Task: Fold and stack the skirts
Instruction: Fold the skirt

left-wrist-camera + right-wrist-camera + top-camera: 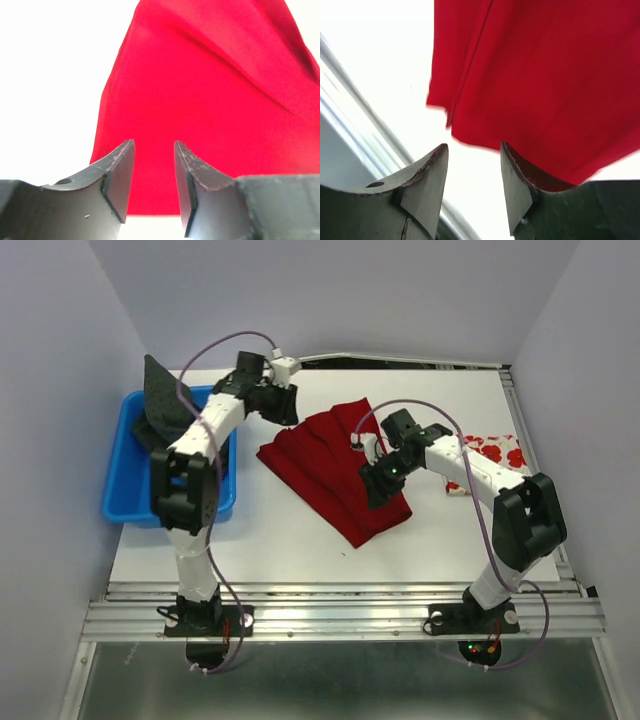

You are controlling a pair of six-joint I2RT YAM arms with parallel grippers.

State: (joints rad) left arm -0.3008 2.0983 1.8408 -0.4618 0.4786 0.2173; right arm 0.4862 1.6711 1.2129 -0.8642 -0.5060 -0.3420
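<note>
The deep-red skirt (335, 465) lies folded in the middle of the white table. My left gripper (283, 415) hovers open at its far left corner; in the left wrist view the red cloth (210, 100) fills the space ahead of the empty gripper (154, 165). My right gripper (385, 490) is open over the skirt's near right edge; its view shows the cloth's corner (545, 90) beyond the gripper (474, 170). The white skirt with red flowers (495, 455) lies at the right edge, partly behind the right arm. The dark grey skirt (160, 400) hangs over the blue bin.
A blue plastic bin (130, 485) sits at the table's left edge, under the left arm. A metal rail (340, 592) runs along the table's near edge. A cable runs along the back edge by the wall.
</note>
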